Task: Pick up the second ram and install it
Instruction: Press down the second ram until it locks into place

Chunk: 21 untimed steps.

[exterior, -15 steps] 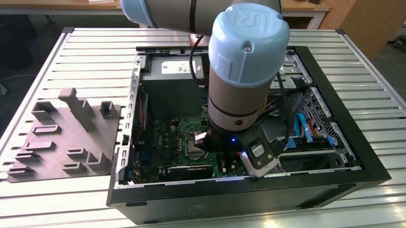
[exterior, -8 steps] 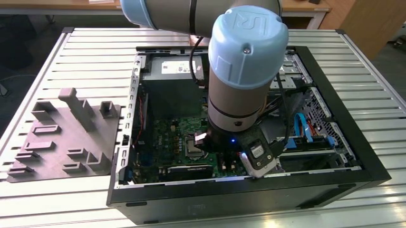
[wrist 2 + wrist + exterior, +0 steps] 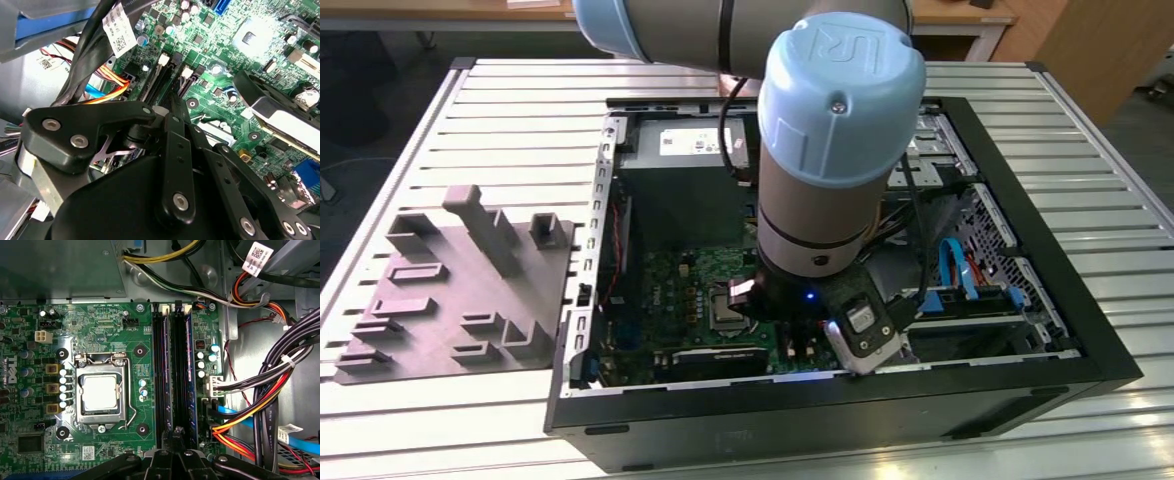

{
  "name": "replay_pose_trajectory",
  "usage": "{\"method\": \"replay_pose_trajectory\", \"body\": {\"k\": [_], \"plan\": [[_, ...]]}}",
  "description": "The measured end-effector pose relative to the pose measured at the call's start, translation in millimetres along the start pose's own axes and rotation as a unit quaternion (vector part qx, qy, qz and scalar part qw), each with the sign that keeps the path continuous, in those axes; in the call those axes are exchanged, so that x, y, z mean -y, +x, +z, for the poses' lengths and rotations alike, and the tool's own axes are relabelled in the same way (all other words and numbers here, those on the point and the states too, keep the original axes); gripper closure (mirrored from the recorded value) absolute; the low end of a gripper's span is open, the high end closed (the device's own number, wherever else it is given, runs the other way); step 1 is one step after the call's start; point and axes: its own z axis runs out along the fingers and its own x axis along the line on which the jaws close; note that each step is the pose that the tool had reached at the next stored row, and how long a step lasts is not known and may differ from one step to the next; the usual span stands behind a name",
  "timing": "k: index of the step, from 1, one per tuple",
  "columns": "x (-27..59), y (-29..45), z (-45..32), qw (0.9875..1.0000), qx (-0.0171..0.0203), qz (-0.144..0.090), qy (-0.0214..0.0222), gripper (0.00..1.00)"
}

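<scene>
A narrow dark blue-green ram (image 3: 189, 380) stands on edge in the black slot rail nearest the cable bundle; I cannot tell whether it is the second ram. Beside it lie three more black slot rails (image 3: 160, 375), one of them also holding a ram. My gripper (image 3: 176, 432) hangs low over the near end of these rails, fingertips pressed together and nothing showing between them. In the second wrist view the gripper (image 3: 167, 111) is also shut, its black fingers (image 3: 177, 145) meeting just above the rails (image 3: 157, 82). In the exterior view the arm's wrist (image 3: 827, 250) reaches down into the open computer case (image 3: 854, 400).
A grey moulded tray (image 3: 454, 290) with raised blocks lies on the slatted table, at the exterior view's left of the case. The processor socket (image 3: 100, 392) sits beside the rails. Thick cable bundles (image 3: 265, 405) crowd the other side. The power supply (image 3: 674, 150) fills the case's far left corner.
</scene>
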Motion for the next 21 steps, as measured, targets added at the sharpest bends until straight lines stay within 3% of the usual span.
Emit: {"method": "replay_pose_trajectory", "body": {"k": [7,13,21], "plan": [[-1.1,-0.6,-11.2,1.0000,0.0000,0.000,0.0002,0.90],[-9.5,-0.1,-10.2,1.0000,0.0001,0.000,0.0003,0.90],[-9.9,0.3,-3.6,1.0000,0.0001,0.000,0.0003,0.90]]}}
